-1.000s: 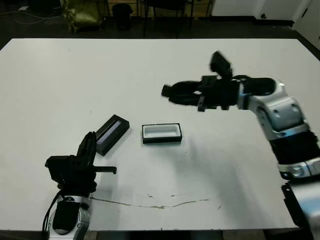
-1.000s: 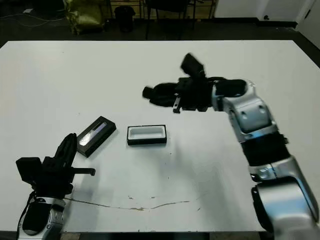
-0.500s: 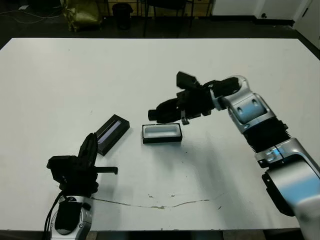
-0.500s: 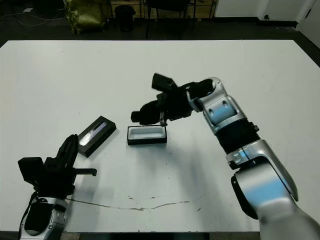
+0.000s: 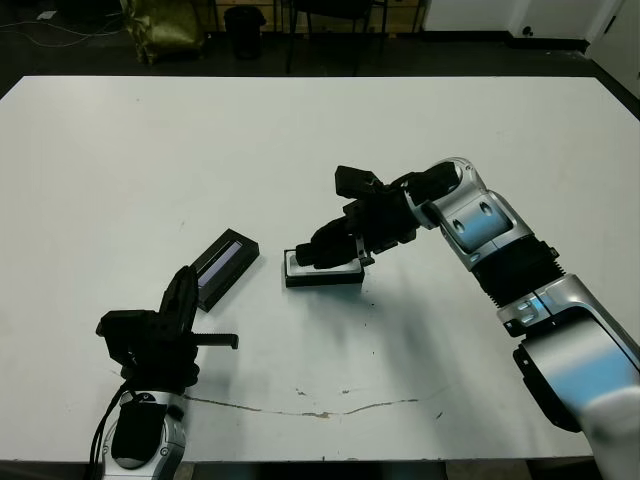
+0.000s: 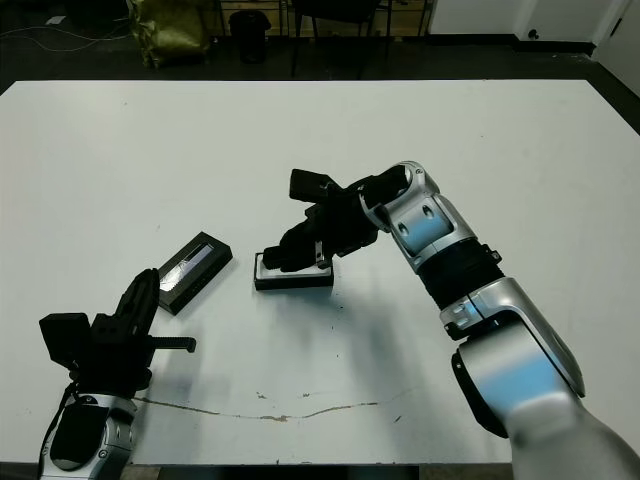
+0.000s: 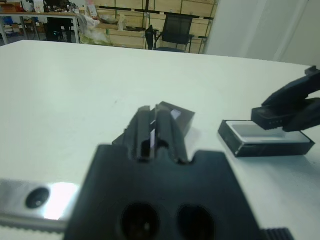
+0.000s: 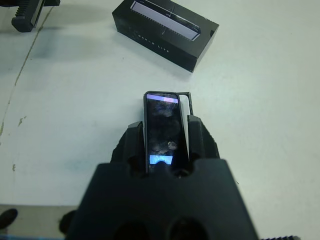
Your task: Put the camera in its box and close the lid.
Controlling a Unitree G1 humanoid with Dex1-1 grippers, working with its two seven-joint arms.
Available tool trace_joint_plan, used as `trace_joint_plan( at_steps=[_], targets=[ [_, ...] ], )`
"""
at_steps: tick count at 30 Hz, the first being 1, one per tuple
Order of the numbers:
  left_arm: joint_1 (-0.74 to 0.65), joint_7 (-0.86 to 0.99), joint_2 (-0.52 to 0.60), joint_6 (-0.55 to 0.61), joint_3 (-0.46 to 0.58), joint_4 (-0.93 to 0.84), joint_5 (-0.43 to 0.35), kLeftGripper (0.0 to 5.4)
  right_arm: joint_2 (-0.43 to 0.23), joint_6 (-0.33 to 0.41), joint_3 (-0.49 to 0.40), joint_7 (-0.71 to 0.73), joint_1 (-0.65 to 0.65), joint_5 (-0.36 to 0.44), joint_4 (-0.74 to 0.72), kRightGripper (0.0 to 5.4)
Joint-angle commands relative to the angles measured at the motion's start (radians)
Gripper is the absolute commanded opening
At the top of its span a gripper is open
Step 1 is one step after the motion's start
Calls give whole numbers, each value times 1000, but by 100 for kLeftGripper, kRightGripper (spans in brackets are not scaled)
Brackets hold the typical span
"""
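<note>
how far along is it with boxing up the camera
Done: the right claw has picked up the camera. In hand: it holds the camera right over the open box, not yet released. Left: letting go, then fitting the lid, which lies beside the box near the idle left claw.

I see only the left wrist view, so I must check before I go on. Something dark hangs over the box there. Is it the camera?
Observer: Yes. The right wrist view shows the camera clamped between the fingers of the right gripper, its bluish screen lit.
Operator: Is it lined up with the box?
Observer: Roughly. In that view the white lining of the box shows just beside the camera's far end, so the camera hangs over the tray and is not yet released.
Operator: And the lid, does it touch the box?
Observer: No. The head view shows the lid lying apart from the box on the robot's left, stripe up, just beyond the left gripper.
</note>
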Motion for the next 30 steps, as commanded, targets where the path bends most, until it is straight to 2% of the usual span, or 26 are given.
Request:
trace_joint_plan(
  at_steps=[1, 7, 14, 18, 26, 28, 30],
  targets=[
    [11, 4, 1, 28, 4, 1, -4, 0, -4, -15, 10, 4, -15, -23, -13, 80],
    [13, 6, -3, 15, 1, 8, 0, 0, 5, -41, 15, -18, -12, -58, -19, 80],
    [15, 5, -6, 14, 4, 12, -9, 0, 19, -162, 10, -81, 3, -90, -9, 80],
    [16, 0, -4, 2, 4, 17, -9, 0, 30, -169, 5, -104, 9, -92, 15, 80],
    [21, 13, -5, 20, 0, 6, 6, 0, 49, -262, -4, -117, 8, -90, 96, 80],
    [21, 17, -7, 39, 0, -5, 6, 0, 55, -258, -5, -106, 5, -85, 111, 80],
    [21, 15, -8, 40, 1, -5, 0, 0, 58, -219, 0, -94, 0, -87, 112, 80]
  ],
)
